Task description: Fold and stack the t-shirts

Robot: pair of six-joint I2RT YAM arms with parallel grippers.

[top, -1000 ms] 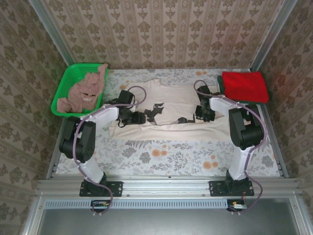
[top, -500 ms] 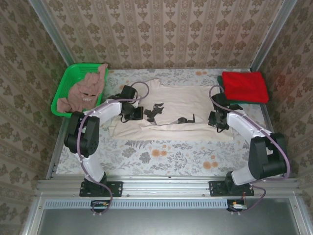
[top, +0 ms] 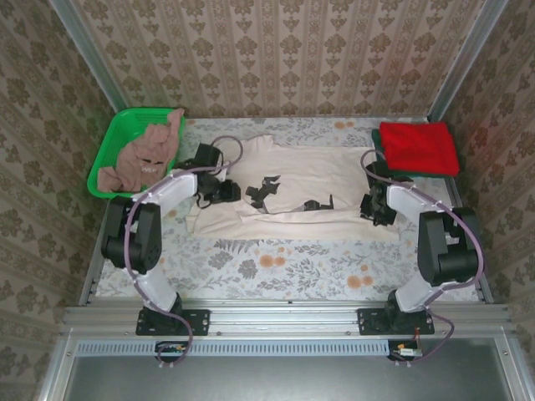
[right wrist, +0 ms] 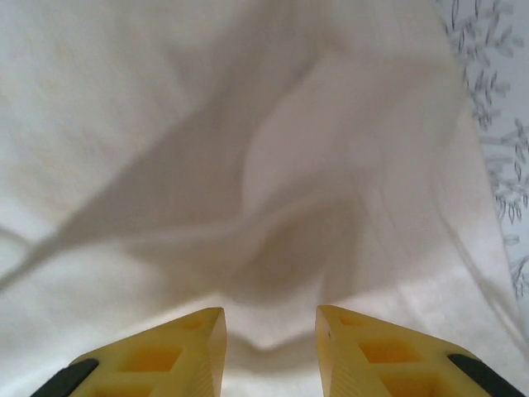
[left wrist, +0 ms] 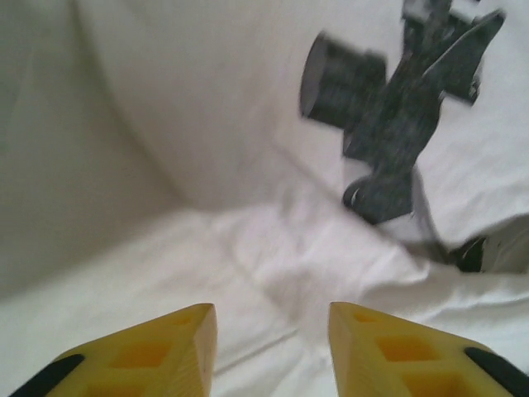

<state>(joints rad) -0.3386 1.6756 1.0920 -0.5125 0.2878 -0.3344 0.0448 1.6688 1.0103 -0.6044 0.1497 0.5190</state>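
Moved: since a second ago the right arm has been drawn a little outward at the right side of the cream t-shirt [top: 292, 171], while the left has barely moved at its left side; the shirt itself lies much as it did.
Cream t-shirt: lying partly folded across the middle of the tabletop [top: 276, 267], towards the far edge, creased, with a black print [top: 266, 190] at its centre.
Left pincer [top: 222, 191]: held low over the shirt's left side; fingers apart, nothing pinched between them.
Right pincer [top: 374, 207]: held at the shirt's right edge; fingers apart, a soft ridge of cloth just ahead of the tips.
Red t-shirt [top: 418, 148]: folded at the far right corner; a dark edge shows beneath it, too little to be named.
Pink-brown t-shirt [top: 142, 159]: heaped in the green basket [top: 104, 159] at the far left corner.
Step in hand: judged to be the adjusting of a fold already made in the cream shirt, with its sides not yet gripped.
Next move: both side edges are to be pinched together, single layers caught cleanly, and lifted evenly so the cloth is carried over without dragging.
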